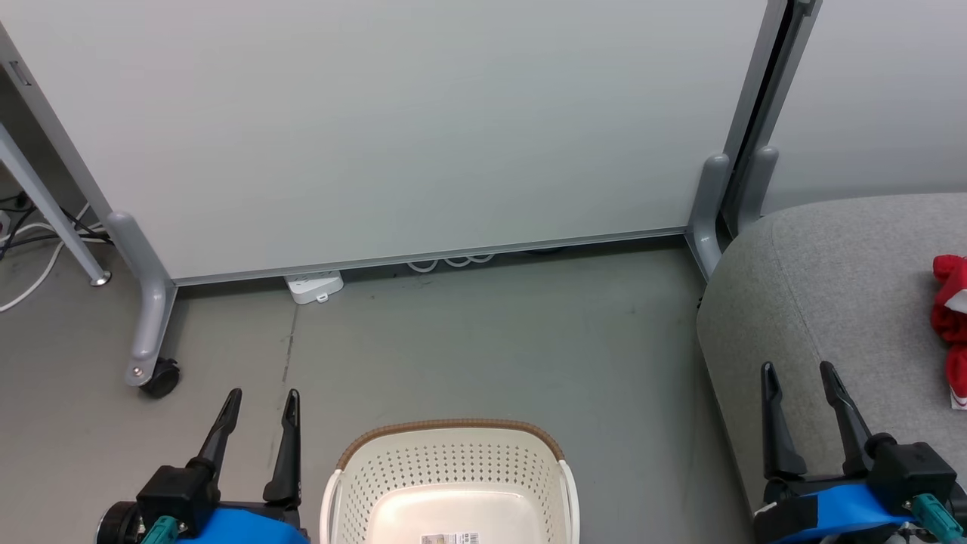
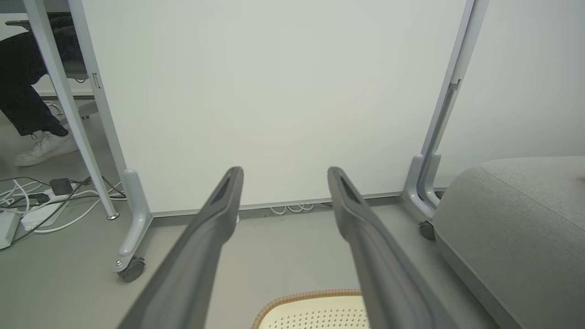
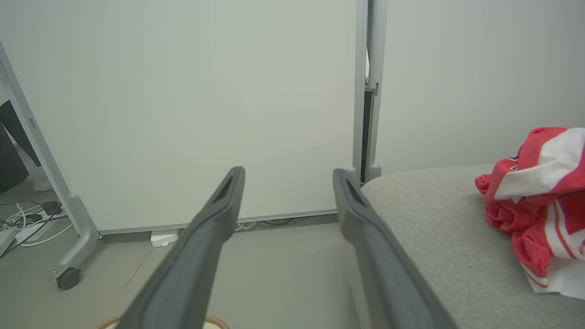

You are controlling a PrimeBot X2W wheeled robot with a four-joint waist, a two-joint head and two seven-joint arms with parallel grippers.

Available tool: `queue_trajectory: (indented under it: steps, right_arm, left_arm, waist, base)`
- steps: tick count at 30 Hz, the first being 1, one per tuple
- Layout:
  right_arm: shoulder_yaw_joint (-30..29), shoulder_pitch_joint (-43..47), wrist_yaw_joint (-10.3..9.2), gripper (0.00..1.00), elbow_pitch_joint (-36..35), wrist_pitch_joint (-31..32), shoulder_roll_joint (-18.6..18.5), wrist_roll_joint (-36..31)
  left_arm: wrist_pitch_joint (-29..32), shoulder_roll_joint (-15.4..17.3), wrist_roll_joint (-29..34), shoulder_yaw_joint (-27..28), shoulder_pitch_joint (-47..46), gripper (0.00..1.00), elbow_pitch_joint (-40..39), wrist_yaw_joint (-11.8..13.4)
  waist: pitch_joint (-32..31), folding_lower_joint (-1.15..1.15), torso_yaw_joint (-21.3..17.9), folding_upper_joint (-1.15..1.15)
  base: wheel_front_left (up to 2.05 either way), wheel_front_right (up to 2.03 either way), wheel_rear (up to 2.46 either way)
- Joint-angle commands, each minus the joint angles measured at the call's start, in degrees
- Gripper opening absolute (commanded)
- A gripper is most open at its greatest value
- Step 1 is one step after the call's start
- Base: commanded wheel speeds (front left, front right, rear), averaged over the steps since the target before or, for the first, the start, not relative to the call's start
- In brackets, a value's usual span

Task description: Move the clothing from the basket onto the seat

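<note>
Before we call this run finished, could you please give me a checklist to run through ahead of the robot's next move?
1. Bright red soft garment with white stripes lies on the large grey upholstered seat: ok.
2. Cream-white perforated plastic basket with brown rim, visible part holds no clothing: ok.
3. Left gripper open and empty: ok.
4. Right gripper open, empty, apart from the garment: ok.
5. Whole garment on the seat, nothing overhanging: cannot tell, the picture edge cuts it off.

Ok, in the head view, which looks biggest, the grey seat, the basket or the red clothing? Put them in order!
Largest: grey seat.
Then: basket.
Smallest: red clothing, cut off at the picture's edge.
</note>
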Motion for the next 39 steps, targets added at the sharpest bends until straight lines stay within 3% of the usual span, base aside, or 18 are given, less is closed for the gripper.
queue_trajectory:
  steps: [1, 2, 3, 7, 39]
  right_arm:
    - [0.21, 0.50, -0.06, 1.00, 0.11, -0.01, 0.23, -0.06]
    - [0.26, 0.44, -0.06, 1.00, 0.10, -0.01, 0.23, 0.00]
    - [0.12, -0.02, 0.00, 0.00, 0.06, 0.00, 0.01, 0.04]
    - [-0.03, 0.52, 0.01, 0.00, 2.27, 0.14, 0.08, 0.34]
    - [-0.60, -1.61, -0.01, 0.00, 2.34, 8.23, 0.09, 33.54]
  left_arm:
    - [-0.16, 0.03, 0.59, 0.38, 0.66, 1.00, 0.35, -0.14]
    - [-0.16, -0.09, 0.87, 0.49, 0.54, 1.00, 0.34, -0.34]
    - [0.02, -0.19, 0.67, 0.43, 0.00, 0.00, 0.35, -0.23]
    - [0.34, -0.63, 0.42, 0.39, 1.01, 0.00, 2.51, -0.19]
    - [8.34, -1.14, -30.53, 4.45, -0.02, 0.00, 0.68, -1.25]
  waist:
    - [0.04, 0.00, 0.07, 0.00]
    - [0.08, 0.00, 0.12, 0.00]
    - [0.09, 0.00, 0.12, 0.00]
    - [0.09, 0.00, 0.12, 0.00]
    - [0.30, 0.00, -0.40, 0.00]
  base:
    - [0.00, 0.00, 0.00]
    - [0.00, 0.00, 0.00]
    - [0.00, 0.00, 0.00]
    - [0.00, 0.00, 0.00]
    - [0.00, 0.00, 0.00]
